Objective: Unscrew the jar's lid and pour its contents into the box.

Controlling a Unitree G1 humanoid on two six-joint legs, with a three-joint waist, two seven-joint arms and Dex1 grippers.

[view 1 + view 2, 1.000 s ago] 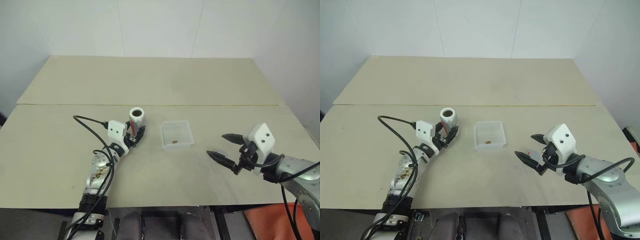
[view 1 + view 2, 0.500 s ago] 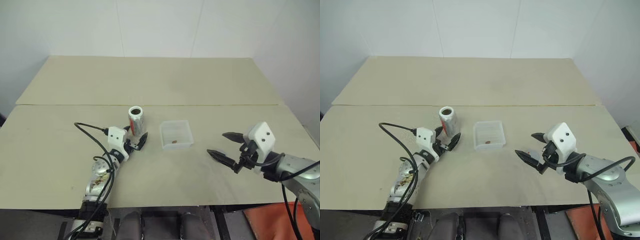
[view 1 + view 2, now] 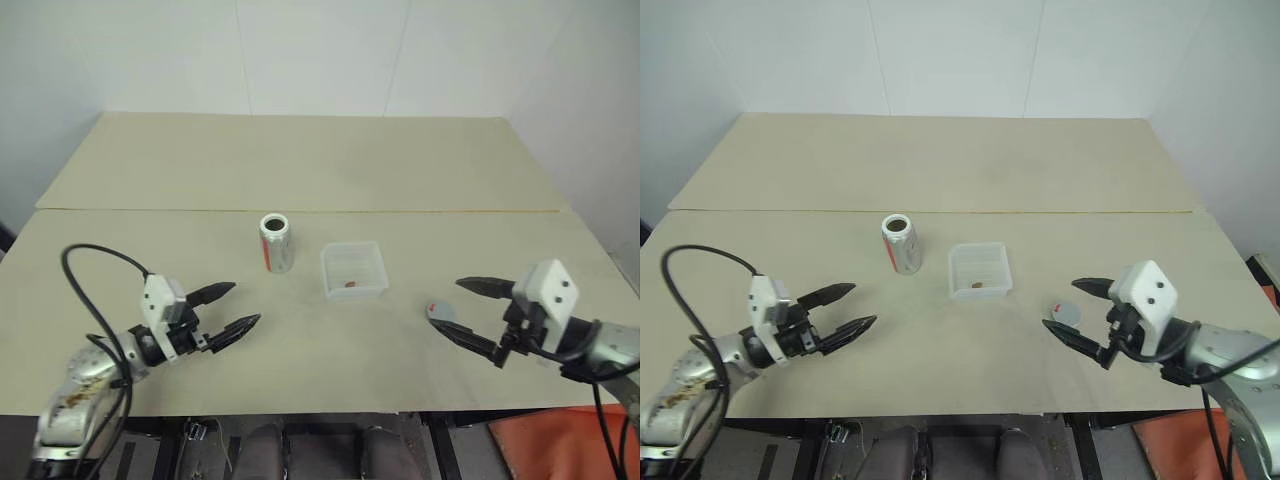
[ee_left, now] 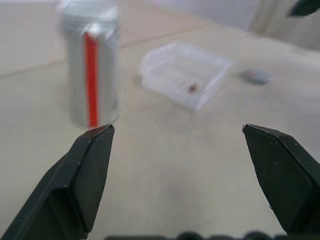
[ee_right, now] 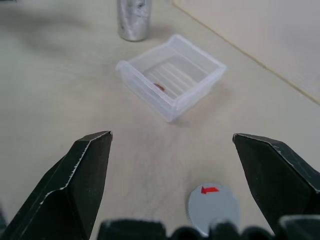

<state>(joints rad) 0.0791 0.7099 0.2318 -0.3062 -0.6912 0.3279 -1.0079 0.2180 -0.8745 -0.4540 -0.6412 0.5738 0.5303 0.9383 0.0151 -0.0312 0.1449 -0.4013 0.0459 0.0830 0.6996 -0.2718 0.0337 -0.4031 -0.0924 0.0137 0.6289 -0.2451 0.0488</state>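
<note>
On the pale tabletop (image 3: 120, 250) stand one jar (image 3: 275, 242), one box (image 3: 353, 268) and one lid (image 3: 441, 310), each apart from the others. Uncapped and upright, the jar is silvery with a red stripe down its side, its open mouth dark. Just to its right sits the clear plastic box, a shallow square tray holding a single small brownish bit (image 5: 159, 86) of the contents near its front wall. Further right, well apart from the box, the flat grey lid lies on the table, a red arrow mark on top.

Two grippers hover over the near part of the table. Well short of the jar, the left gripper (image 3: 231, 307) has its black fingers spread wide and empty. Beside the lid, the right gripper (image 3: 475, 315) likewise stands wide apart, holding nothing, with the lid lying below and between its fingertips without touching them.
</note>
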